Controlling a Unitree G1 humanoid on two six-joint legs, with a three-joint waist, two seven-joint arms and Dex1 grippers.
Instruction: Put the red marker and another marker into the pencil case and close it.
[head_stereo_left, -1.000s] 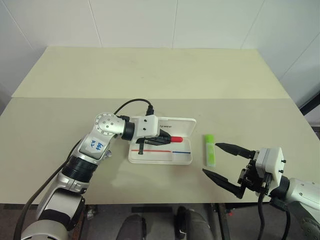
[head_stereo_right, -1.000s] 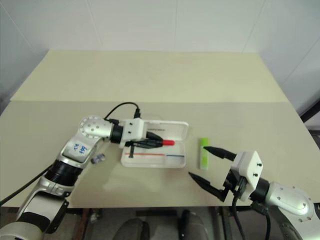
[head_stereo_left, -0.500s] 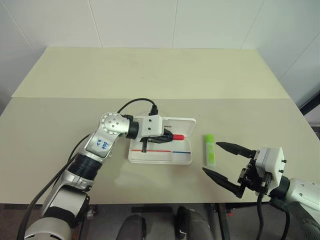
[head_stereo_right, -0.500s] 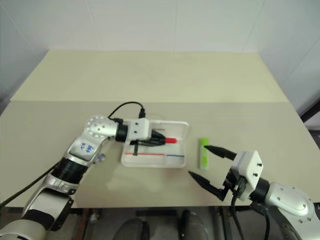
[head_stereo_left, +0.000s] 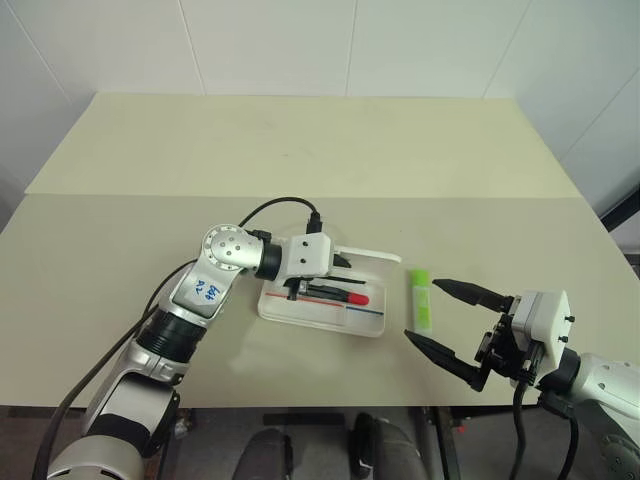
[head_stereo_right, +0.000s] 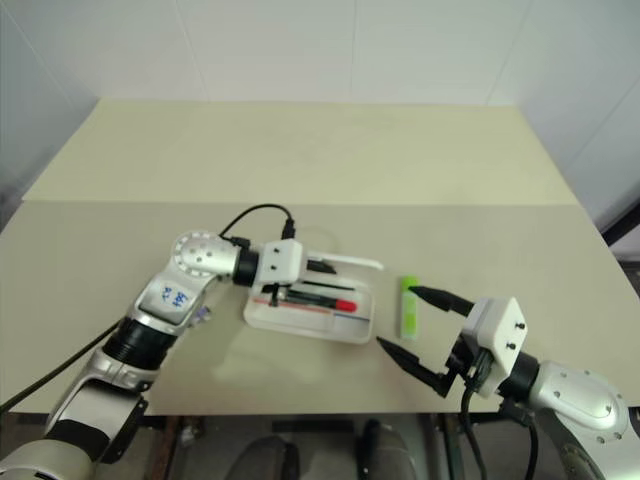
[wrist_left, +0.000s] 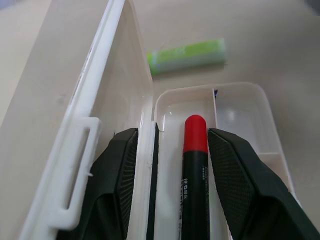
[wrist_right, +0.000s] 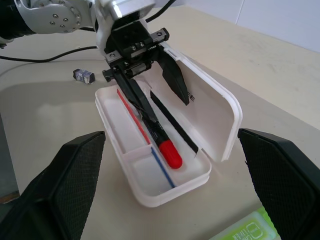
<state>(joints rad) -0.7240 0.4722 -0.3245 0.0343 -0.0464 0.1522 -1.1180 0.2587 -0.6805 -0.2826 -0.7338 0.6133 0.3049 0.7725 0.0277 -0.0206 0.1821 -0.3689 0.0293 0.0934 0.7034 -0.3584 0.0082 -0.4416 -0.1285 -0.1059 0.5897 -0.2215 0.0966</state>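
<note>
Left gripper (wrist_left: 170, 175) has spread its black fingers and let go: slim red-capped, dark-barrelled marker (head_stereo_left: 338, 295) now lies loose in the flat white hard-plastic pencil case (head_stereo_left: 372, 321), whose lid has tipped up, half raised. First marker looks done. Chunky lime-green marker (head_stereo_left: 421, 300) lies on the table just beside the case; right gripper (head_stereo_left: 448, 325) hovers near it, fully open, empty.

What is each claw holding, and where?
Nothing. The marker lies loose in the case between the fingers of the open left claw; the right claw is empty.
</note>
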